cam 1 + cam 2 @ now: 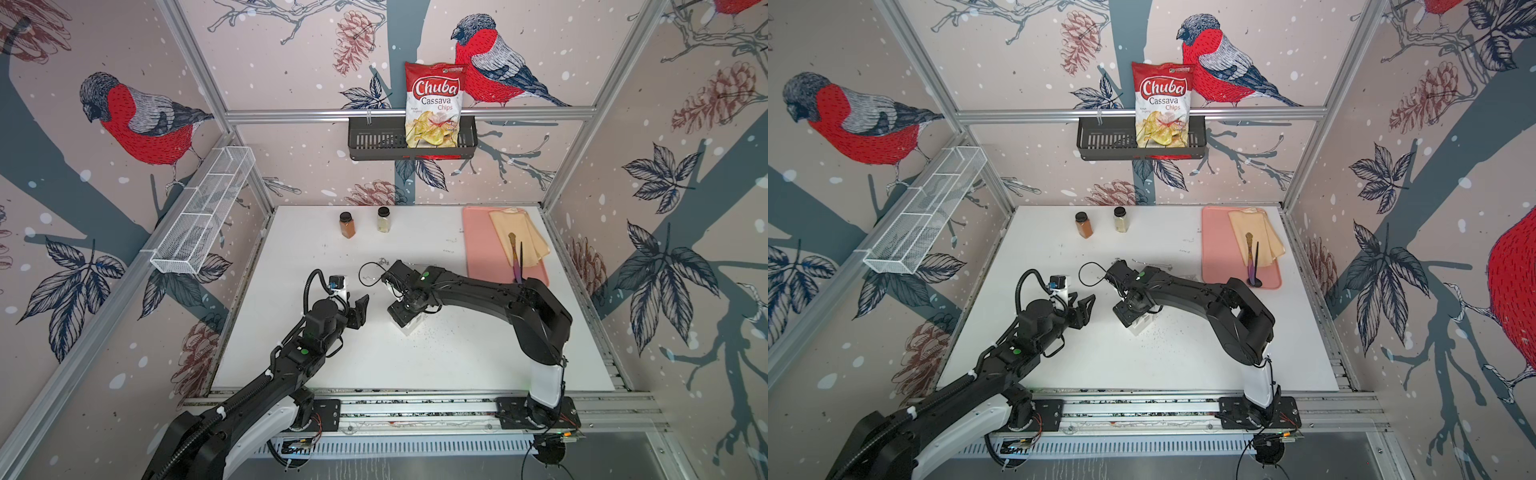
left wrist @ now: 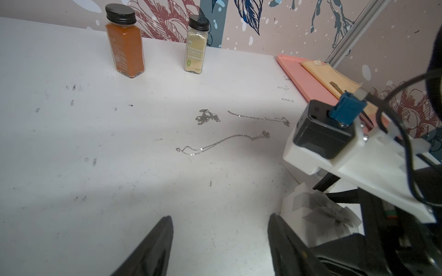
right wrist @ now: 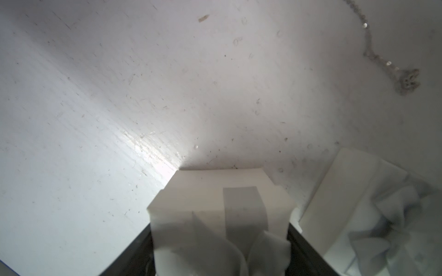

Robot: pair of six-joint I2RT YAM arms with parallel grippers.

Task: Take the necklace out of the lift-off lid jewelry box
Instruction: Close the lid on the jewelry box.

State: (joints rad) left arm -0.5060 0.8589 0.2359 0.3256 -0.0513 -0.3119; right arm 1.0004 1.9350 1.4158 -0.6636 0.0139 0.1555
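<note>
Necklaces point(image 2: 222, 143) are lying out on the white table point(image 2: 95, 191), not in any box. Three thin silver chains are showing in the left wrist view. One is stretching long and wavy, one point(image 2: 207, 117) is sitting in a little heap, and one point(image 2: 258, 117) is running almost straight. They are near each other but not touching.

Just beside them, the white box point(image 3: 215, 198) with a grey ribbon is sitting between the jaws of the right gripper point(image 1: 402, 313). The jaws are standing wide, one on each side of it. I cannot tell if they are squeezing it or only standing next to it, because the right wrist view is blurry there. A second white piece point(image 3: 346, 191) with a soft bow is lying close beside it, maybe the lid or the bottom part.

The left gripper point(image 2: 220, 241) is hanging over bare table with its jaws well apart, and it is holding nothing.

Farther back, an orange jar point(image 2: 124, 45) and a pale jar point(image 2: 196, 47) are standing upright, and a pink tray point(image 2: 303, 81) is lying off to the side.

I think the job is looking mostly done, since chains are already out. I cannot see inside the box, so one more may be waiting in there.
</note>
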